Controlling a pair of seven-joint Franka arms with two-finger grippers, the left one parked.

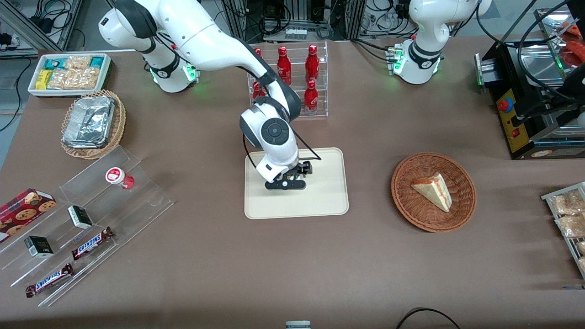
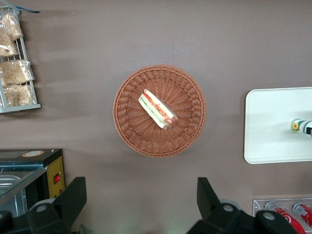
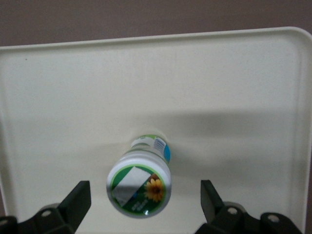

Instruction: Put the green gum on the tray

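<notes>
The green gum (image 3: 140,183), a small bottle with a white lid and a green-ringed label, stands upright on the cream-beige tray (image 3: 234,73). My right gripper (image 3: 145,194) is open just above it, with its fingers (image 3: 78,200) on either side of the lid and a clear gap to each. In the front view the gripper (image 1: 292,177) hangs low over the tray (image 1: 320,201) and hides most of the gum. The left wrist view shows the gum (image 2: 300,126) at the frame edge, on the tray (image 2: 273,122).
A red-labelled gum bottle (image 1: 119,177) sits on clear acrylic steps with candy bars, toward the working arm's end. A clear rack of red cola bottles (image 1: 297,77) stands farther from the front camera than the tray. A wicker basket (image 1: 461,178) holding a sandwich lies toward the parked arm's end.
</notes>
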